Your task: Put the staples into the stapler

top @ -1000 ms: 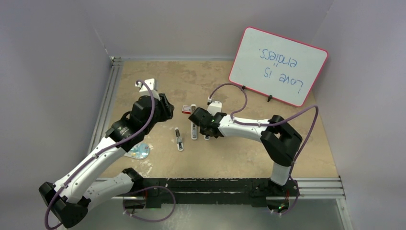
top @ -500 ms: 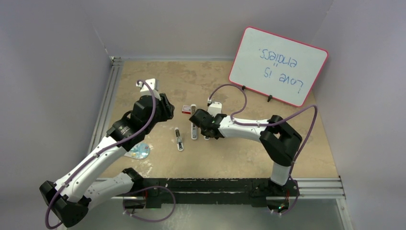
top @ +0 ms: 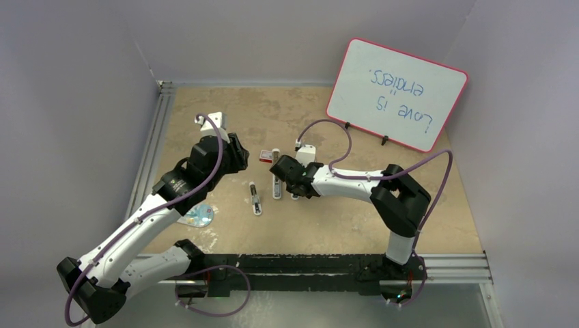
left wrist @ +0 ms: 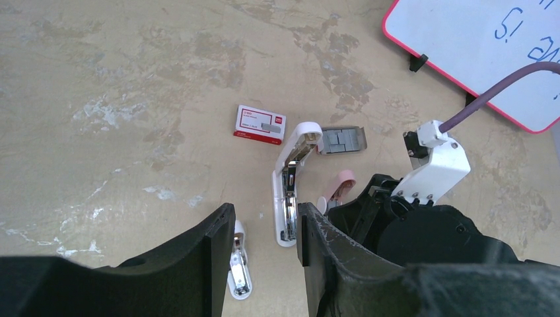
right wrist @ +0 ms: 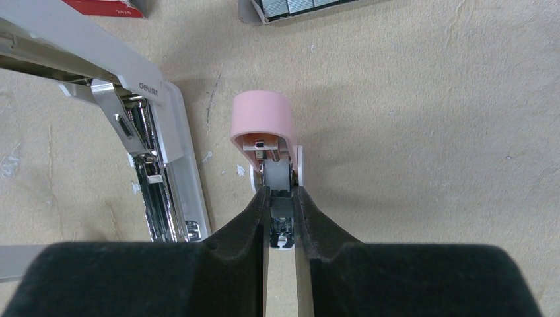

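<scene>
The pink stapler [right wrist: 262, 122] lies on the tan table, opened. My right gripper [right wrist: 282, 201] is shut on a strip of staples at the stapler's open magazine, one finger on each side. In the left wrist view the stapler [left wrist: 340, 185] pokes out from under that gripper. The other staples [left wrist: 343, 140] are grey strips in an open tray just beyond it, and also show in the right wrist view [right wrist: 297, 8]. The red box [left wrist: 259, 124] lies to the left of them. My left gripper [left wrist: 264, 231] is open and empty, held above the table near two white staplers.
A large white stapler [left wrist: 290, 178] lies open beside the pink one. A small white stapler [left wrist: 238, 271] lies nearer my left gripper. A pink-framed whiteboard [top: 397, 93] stands at the back right. A shiny disc [top: 199, 216] lies at the front left.
</scene>
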Controlling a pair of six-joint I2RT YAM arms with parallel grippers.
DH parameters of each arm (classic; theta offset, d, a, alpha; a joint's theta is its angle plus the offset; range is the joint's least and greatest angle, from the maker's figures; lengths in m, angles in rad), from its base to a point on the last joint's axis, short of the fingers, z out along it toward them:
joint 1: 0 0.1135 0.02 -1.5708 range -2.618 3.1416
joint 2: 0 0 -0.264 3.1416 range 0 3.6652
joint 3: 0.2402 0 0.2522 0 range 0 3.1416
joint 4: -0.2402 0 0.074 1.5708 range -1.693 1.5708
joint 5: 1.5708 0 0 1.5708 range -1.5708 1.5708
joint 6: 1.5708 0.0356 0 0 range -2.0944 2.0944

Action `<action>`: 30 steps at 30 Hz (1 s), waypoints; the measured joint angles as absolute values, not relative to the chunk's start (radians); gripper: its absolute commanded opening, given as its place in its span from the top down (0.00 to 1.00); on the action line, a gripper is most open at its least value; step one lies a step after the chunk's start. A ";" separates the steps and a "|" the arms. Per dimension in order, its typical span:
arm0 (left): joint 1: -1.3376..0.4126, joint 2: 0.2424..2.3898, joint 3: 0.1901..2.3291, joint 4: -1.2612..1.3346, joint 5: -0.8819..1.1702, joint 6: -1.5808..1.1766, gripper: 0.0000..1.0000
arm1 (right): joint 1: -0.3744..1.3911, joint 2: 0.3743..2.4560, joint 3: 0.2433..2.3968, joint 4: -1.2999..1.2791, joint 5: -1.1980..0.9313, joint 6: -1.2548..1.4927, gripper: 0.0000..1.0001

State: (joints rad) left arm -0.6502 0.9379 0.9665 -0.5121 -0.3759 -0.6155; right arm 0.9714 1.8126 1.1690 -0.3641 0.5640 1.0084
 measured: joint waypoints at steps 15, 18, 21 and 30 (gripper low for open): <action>-0.650 0.938 0.966 -0.512 -0.382 -0.616 0.61 | 0.974 1.779 1.170 -0.382 0.585 1.010 0.83; -0.650 0.938 0.966 -0.512 -0.382 -0.616 0.61 | 0.974 1.768 1.172 -0.382 0.584 1.009 0.83; -0.650 0.938 0.966 -0.512 -0.382 -0.616 0.61 | 0.974 1.766 1.172 -0.377 0.579 1.007 0.83; -0.650 0.938 0.966 -0.512 -0.382 -0.616 0.61 | 0.977 1.787 1.172 -0.355 0.554 1.002 0.83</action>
